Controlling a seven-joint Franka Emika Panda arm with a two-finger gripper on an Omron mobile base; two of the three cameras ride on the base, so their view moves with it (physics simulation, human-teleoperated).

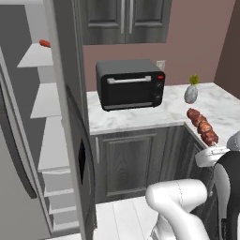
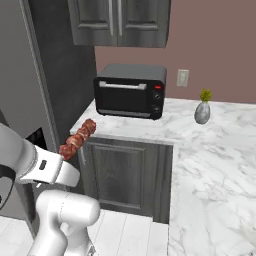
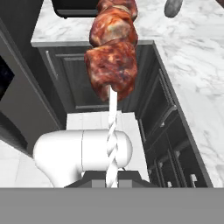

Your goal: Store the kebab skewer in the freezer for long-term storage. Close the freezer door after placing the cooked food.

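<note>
The kebab skewer [image 1: 202, 126] is a row of reddish-brown meat chunks held in the air in front of the counter corner, with my gripper [image 1: 212, 150] shut on its pale stick. From the right base view the kebab skewer [image 2: 77, 139] slants up away from the gripper [image 2: 61, 162], close to the freezer door [image 2: 30, 85]. Along the hand, the meat [image 3: 113, 48] sits above the twisted stick [image 3: 112, 144], which runs down into the gripper [image 3: 112, 180]. The freezer [image 1: 47, 103] stands open at the left with white shelves. Its door [image 1: 70, 117] is swung out edge-on, dark panel [image 1: 82, 161] facing right.
A black toaster oven [image 1: 130, 83] sits on the marble counter [image 1: 140, 117] beside the fridge. A small grey vase [image 1: 191, 93] with a green sprig stands further right. A small red item [image 1: 44, 43] lies on the freezer's top shelf. Dark cabinets [image 1: 136, 159] run below the counter.
</note>
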